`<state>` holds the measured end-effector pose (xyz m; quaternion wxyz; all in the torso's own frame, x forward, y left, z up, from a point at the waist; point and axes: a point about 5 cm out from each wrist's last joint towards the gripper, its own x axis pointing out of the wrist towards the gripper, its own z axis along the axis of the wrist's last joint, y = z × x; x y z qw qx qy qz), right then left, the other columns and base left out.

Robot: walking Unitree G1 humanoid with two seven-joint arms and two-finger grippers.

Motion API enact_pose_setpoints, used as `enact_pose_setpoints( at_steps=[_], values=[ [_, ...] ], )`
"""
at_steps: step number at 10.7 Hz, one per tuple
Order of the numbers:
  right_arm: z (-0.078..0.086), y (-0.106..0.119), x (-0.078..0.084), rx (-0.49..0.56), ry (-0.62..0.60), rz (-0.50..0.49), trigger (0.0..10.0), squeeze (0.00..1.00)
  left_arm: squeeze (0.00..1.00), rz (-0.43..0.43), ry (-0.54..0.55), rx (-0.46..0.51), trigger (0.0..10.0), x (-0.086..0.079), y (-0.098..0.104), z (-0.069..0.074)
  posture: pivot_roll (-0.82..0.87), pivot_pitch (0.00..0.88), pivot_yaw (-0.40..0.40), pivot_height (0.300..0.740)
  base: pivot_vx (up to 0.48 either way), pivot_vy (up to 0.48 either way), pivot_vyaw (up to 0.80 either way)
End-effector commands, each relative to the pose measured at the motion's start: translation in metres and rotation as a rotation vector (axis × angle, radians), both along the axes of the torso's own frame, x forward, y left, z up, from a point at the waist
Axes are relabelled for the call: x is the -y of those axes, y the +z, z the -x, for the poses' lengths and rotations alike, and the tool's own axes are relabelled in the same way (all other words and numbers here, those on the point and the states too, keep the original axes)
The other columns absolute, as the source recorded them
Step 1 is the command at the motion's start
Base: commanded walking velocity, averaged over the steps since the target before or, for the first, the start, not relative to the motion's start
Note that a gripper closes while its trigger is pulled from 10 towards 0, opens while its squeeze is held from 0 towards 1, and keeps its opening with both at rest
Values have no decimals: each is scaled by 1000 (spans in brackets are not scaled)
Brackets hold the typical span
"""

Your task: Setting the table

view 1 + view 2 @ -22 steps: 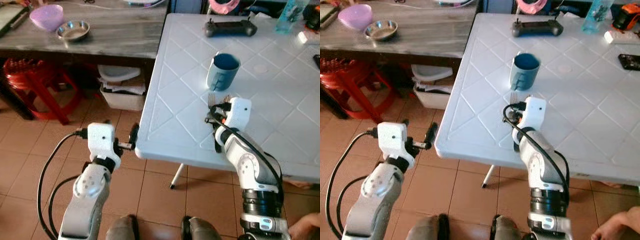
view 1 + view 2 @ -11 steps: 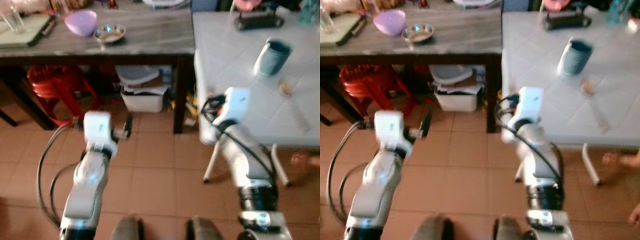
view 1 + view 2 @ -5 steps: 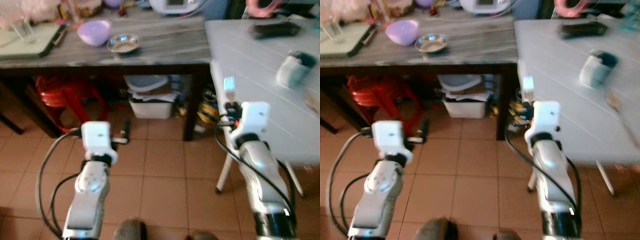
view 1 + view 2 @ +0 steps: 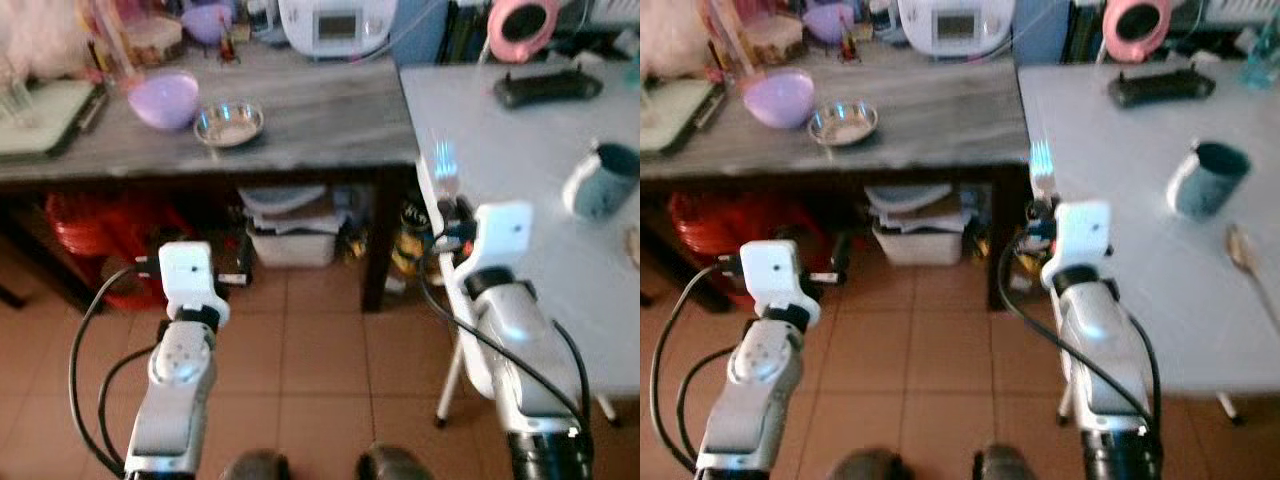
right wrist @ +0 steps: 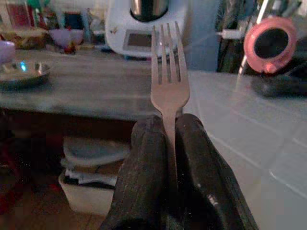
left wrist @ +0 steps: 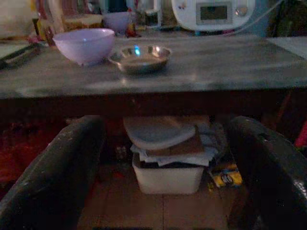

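1. Since two seconds ago the whole view has swung away from the white table (image 4: 1110, 150) toward the grey worktop (image 4: 930, 110), so the camera has turned; the right gripper (image 5: 165, 127), then over the table near the blue mug (image 4: 1205, 180), is now hanging off the table's left edge above the floor.
2. The right gripper's two black fingers (image 5: 146, 158) are clamping a metal fork (image 5: 166, 72) by its handle.
3. The fork's long axis is running along the fingers, with the tines pointing out past the fingertips and upward, toward the far edge of the worktop.
4. The left gripper (image 6: 163, 158) is hovering below the worktop's near edge with its fingers spread wide and nothing between them.
5. A purple bowl (image 4: 163, 99) and a small steel dish (image 4: 229, 123) are sitting side by side near the worktop's left part.
6. A spoon (image 4: 1240, 250) is lying on the table just beside the mug.
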<state>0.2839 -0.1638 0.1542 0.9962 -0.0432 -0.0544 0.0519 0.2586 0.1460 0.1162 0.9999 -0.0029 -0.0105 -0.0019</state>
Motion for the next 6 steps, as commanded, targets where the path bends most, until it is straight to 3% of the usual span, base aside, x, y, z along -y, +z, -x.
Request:
enact_pose_setpoints(
  at_steps=[1, 2, 3, 4, 6],
  values=[
    [1, 3, -8, 17, 27, -13, 0, 0, 0, -24, 28, -3, 10000, -10, -1, 1, 2, 65, 60, 740, 307, 371, 0],
    [1, 4, -8, 17, 24, -17, 0, 0, 0, -20, 24, -1, 10000, -8, -1, 1, 2, 65, 60, 740, 307, 368, 0],
    [0, 4, -8, 17, 23, -17, 3961, 0, 0, -23, 19, 2, 10000, -7, -1, 0, -2, 63, 61, 740, 304, 371, 0],
    [-1, 4, -7, 15, 14, -19, 10000, 0, 0, -29, 10, 7, 10000, -6, 0, -1, -6, 62, 62, 740, 307, 371, 0],
    [-1, 5, -7, 20, 15, -14, 10000, 0, 0, -43, -8, 22, 10000, -3, 1, -2, -10, 60, 62, 740, 336, 341, 0]
  ],
)
